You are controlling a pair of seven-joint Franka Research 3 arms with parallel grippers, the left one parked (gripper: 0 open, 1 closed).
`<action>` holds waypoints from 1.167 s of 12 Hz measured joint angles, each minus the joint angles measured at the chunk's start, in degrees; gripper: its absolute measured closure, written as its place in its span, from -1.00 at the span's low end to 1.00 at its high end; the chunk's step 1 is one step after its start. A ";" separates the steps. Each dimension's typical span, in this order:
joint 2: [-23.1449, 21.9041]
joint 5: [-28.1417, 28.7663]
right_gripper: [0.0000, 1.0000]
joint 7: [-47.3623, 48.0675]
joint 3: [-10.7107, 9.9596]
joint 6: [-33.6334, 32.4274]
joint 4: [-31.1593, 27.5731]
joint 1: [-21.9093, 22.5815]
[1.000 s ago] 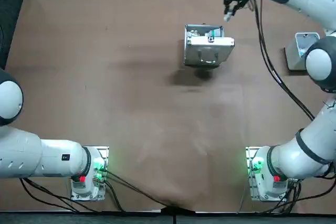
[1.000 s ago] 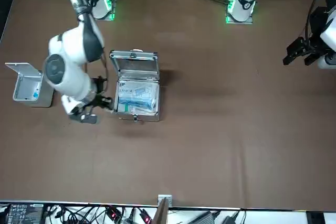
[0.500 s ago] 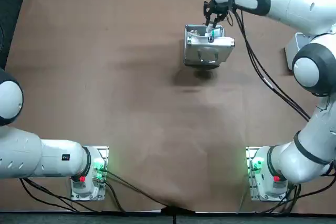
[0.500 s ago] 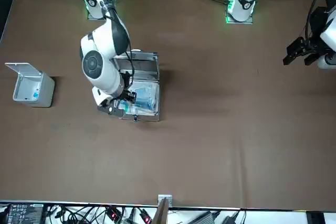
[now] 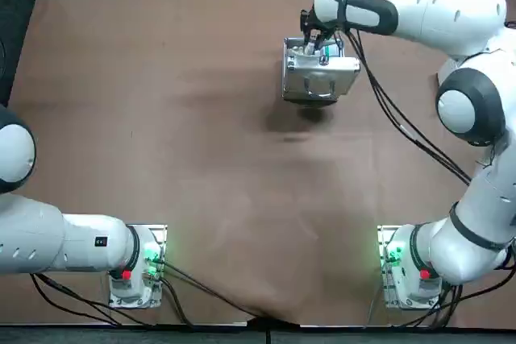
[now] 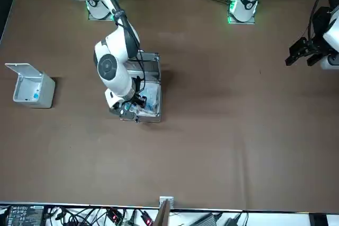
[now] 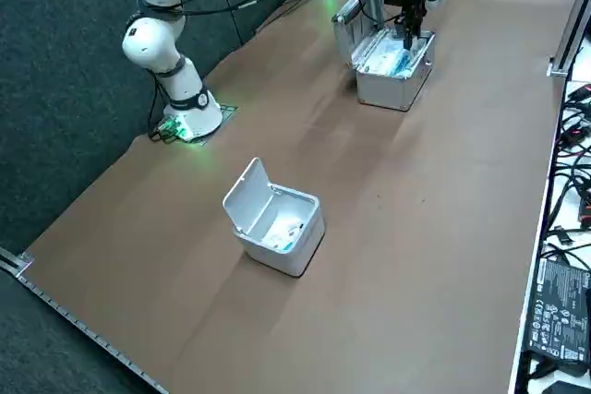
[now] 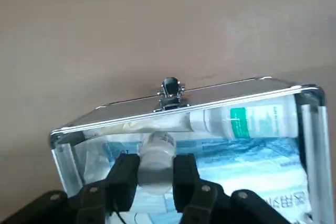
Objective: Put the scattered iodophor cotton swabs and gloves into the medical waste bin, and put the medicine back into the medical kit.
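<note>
On the front view's left, you have the small grey waste bin [image 6: 45, 95] standing alone with its lid tipped up and open. The side view shows pale white and blue waste [image 7: 282, 232] lying in the bottom of it. The bin sits well apart from everything else on the brown table [image 6: 238, 130].

Next along, the right arm reaches down over the open metal case [image 6: 141, 120], whose lid stands raised on the robot's side. The right gripper [image 6: 127, 110] hangs at the case's latch end, just over the contents.

From the wrist camera you see the fingers [image 8: 125, 170] drawn in narrow on a small white bottle [image 8: 156, 157], one pad on each side of it. The bottle is held upright, with its cap toward the latch [image 8: 169, 88].

Inside the case, a second bottle [image 8: 247, 121] with a green label lies on its side along the latch wall. Blue-and-white packets [image 8: 252, 174] fill the floor beneath it. You cannot tell whether the held bottle touches the packets or sits just above them.
</note>
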 joint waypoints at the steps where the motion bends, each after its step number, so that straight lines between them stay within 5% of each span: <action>1: 0.46 -0.67 0.22 0.34 -0.02 0.73 0.01 0.27; 10: 2.79 -6.68 0.19 2.59 -0.34 3.31 0.06 0.65; 11: 2.92 -6.75 -0.21 2.69 -0.46 3.59 0.09 0.65; 14: 2.51 -7.00 -0.89 2.69 -0.73 2.66 0.73 0.49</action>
